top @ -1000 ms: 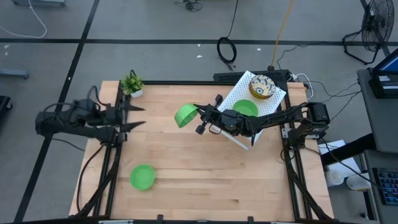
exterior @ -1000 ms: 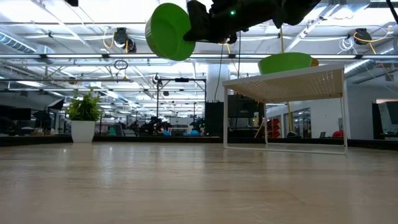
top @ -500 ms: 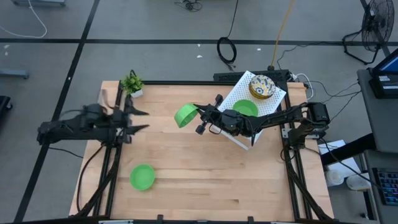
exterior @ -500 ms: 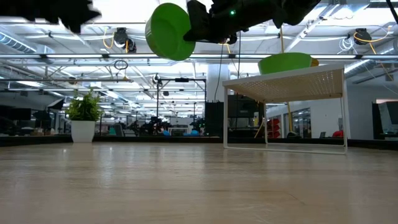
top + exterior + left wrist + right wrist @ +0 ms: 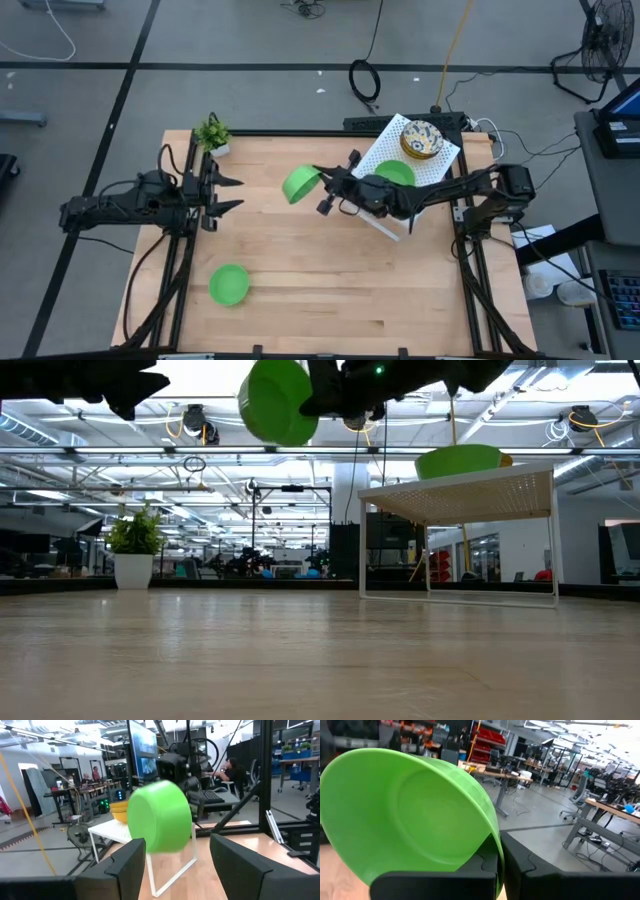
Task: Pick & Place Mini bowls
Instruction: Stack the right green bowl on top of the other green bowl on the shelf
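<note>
The green bowl in my right jaws looks light and stiff, probably thin plastic with a smooth, somewhat slippery skin. I judge it will not bend or crack under a firm pinch, though it could swivel or slide if I move sharply. The rim is the place to take hold: my right jaws are clamped tight on its edge, one finger inside the wall and one outside. It hangs tilted well above the table, just beside the white rack.

It is a small round bowl, plain bright green inside and out, with a curved wall and a flat base; the left wrist view shows that base turned toward my left arm.

A second green bowl sits on the rack, and near it a cream bowl with a blue and yellow pattern. A third green bowl lies on the table toward the front left, well apart from both arms.

My left jaws stand part open and empty, held above the left side of the table near the potted plant.
</note>
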### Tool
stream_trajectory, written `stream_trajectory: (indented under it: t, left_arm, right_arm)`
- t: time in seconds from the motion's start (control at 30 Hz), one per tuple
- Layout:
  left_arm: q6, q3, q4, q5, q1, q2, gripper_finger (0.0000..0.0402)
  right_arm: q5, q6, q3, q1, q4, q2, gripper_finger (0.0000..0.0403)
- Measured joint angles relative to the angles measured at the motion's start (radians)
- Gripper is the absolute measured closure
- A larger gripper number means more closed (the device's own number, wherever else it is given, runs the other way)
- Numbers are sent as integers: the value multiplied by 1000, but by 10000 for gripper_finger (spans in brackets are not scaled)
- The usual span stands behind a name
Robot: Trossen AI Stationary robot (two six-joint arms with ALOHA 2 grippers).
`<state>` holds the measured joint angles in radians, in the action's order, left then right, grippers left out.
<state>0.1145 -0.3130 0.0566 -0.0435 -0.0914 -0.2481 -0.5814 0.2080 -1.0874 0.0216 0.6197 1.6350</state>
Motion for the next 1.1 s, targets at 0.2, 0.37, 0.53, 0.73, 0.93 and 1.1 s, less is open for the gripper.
stream_trajectory:
  t: [0.2,0.37,0.53,0.73,0.93,1.1]
  left_arm:
    - [7,0,0,0,0,0,178]
    - [9,0,0,0,0,0,178]
    - [12,0,0,0,0,0,178]
    - [14,0,0,1,0,0,178]
    - [13,-1,0,26,0,0,179]
    - [13,-1,0,96,0,0,178]
  right_arm:
    - [6,-10,0,7,-26,-111,403]
    - [8,-82,-3,6,-242,-241,403]
    - [6,-138,-3,-1,-465,-367,403]
    - [3,-279,-3,-45,-728,-525,403]
    - [41,-459,-187,-121,-1164,-585,403]
    - [228,-537,-483,-216,-1527,-494,403]
